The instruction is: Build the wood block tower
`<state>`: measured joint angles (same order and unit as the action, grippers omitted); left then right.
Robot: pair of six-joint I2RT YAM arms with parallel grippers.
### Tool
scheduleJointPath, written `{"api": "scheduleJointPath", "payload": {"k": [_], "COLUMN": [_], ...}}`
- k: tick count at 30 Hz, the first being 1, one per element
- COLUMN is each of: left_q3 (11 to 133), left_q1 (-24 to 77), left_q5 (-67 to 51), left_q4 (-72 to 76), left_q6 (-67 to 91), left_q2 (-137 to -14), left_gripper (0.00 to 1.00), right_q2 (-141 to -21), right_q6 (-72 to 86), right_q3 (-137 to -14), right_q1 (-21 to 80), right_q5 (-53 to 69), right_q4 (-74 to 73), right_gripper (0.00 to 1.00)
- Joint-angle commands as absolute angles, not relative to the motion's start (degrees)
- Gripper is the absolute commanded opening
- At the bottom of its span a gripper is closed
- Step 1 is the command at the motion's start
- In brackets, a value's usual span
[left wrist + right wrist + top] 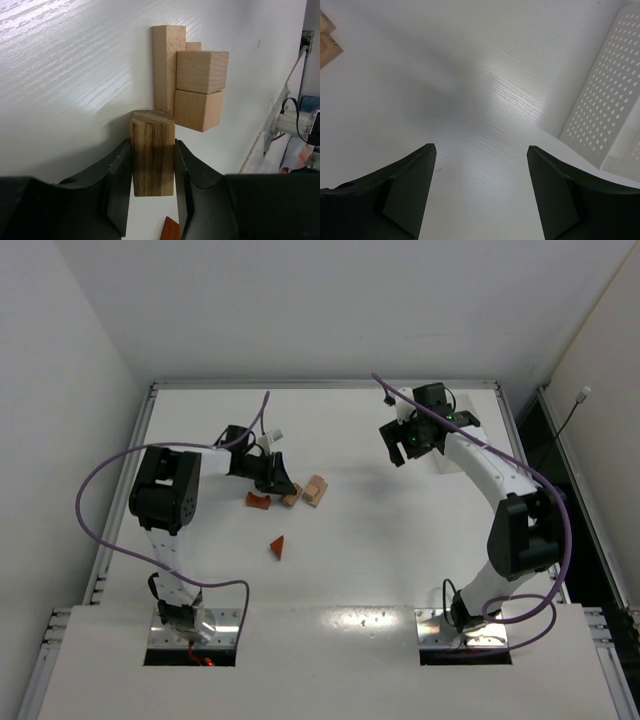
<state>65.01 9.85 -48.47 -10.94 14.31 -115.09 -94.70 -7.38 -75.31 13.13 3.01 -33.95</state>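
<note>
Robot lab or test cell. Plain white table [380,540] boxed in by bare white walls [60,360], with a metal rail frame [330,384] along its edges. Two robot arms, left [165,505] and right [500,490], bolted at the near edge on metal base plates [195,630]. Purple cables [80,502] loop loose. Props: loose wooden blocks [300,492], white perforated plastic bin [600,95].

My left pincer [152,147]: jaw gap filled by a dark block [152,160]. Straight ahead, upper centre of its wrist view: pale blocks [197,90] bar the way. Upper left: bare table [75,75], open. My right pincer [480,147]: open table beneath; perforated white bin [605,110] walls the right edge.
</note>
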Motion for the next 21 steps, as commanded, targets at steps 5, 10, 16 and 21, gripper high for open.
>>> {"api": "scheduleJointPath", "payload": {"k": [5,10,16,21], "left_q3": [61.18,59.94,58.89,58.89], "left_q1": [12.39,13.45,13.45,13.97], "left_q5": [-42.89,-42.89,-42.36,-42.36], "left_q4": [-11.61,-10.9,-10.28,-10.28], "left_q6": [13.71,13.71,14.24,14.24], "left_q2": [-116.81,-115.67,-115.14,-115.14], "left_gripper": [0.0,0.0,0.0,0.0], "right_q2": [-93.69,-93.69,-93.69,-93.69], "right_q6": [-6.59,-6.59,-6.59,-6.59], "right_q3": [-76.03,-76.03,-76.03,-76.03], "right_q1": [12.83,12.83,12.83,12.83], "right_q5": [3.6,3.6,3.6,3.6], "right_q4": [-33.13,-33.13,-33.13,-33.13], "right_gripper": [0.71,0.71,0.71,0.71]}}
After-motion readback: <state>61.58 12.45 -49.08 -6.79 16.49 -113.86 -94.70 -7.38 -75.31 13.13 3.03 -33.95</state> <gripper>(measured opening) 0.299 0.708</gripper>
